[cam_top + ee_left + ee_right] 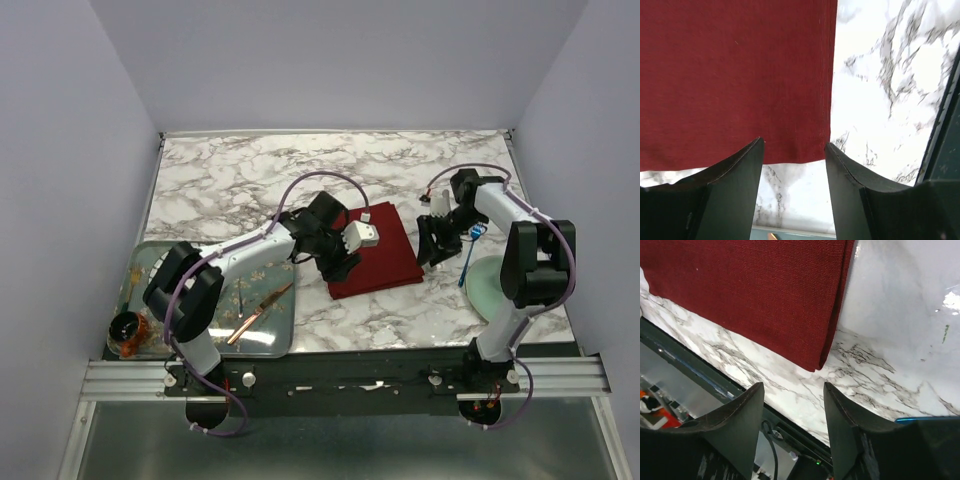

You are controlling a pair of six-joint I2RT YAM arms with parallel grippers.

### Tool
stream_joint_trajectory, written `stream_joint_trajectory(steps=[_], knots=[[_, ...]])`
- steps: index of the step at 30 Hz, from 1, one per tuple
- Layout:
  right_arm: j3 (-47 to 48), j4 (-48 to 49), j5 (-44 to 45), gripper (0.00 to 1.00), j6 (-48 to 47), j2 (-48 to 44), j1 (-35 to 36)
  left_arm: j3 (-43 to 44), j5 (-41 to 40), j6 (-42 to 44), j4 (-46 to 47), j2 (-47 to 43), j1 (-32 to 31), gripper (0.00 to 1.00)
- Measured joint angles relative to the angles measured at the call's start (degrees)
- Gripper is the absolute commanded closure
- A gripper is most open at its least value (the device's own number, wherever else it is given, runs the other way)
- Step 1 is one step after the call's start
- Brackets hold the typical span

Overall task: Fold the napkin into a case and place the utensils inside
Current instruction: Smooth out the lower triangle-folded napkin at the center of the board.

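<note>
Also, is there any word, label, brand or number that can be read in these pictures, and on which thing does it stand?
No text can be read in any view. The napkin, the marble table and the metal tray carry no lettering or signs.

The left arm (250, 242) and right arm (505, 207) reach inward, jaws parted, holding nothing.

The left arm (245, 248) and the right arm (512, 215) are built the same way: white tube links between bulky black joint housings. A thin purple cable (296, 187) runs along each one in loose loops. A white camera block (362, 236) sits at the left wrist. The left fingers (732, 185) and the right fingers (735, 430) are matte black, broad at the root and narrowing to curved tips.
</note>
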Motion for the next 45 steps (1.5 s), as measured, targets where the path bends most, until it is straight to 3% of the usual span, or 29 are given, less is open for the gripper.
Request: stream_joint_trajectory(steps=[17,20,23,24,26,40,45], knots=[[-0.09,1.36,0.00,0.47,6.23,7.74,0.00,-0.98,-3.65,2.05,0.26,3.91,0.17,0.37],[-0.09,1.42,0.02,0.57,6.45,8.26,-0.09,-1.01,-3.91,2.08,0.28,3.91,0.17,0.37],[-0.09,1.40,0.00,0.77,6.78,8.70,-0.28,-1.01,-4.02,2.05,0.33,3.91,0.17,0.37],[-0.07,1.38,-0.02,0.89,6.84,8.74,-0.33,-1.01,-4.04,2.08,0.33,3.91,0.17,0.37],[0.28,1.09,-0.17,0.99,6.27,8.76,-0.55,-1.05,-4.24,2.05,0.48,3.91,0.17,0.38],[-3.39,-1.31,-4.55,0.99,4.42,-0.50,-0.61,-1.33,-5.60,1.01,1.16,3.91,0.17,0.38],[-5.84,0.22,-1.81,0.99,5.05,3.72,-0.61,-1.31,-6.23,0.70,1.09,3.91,0.17,0.37]])
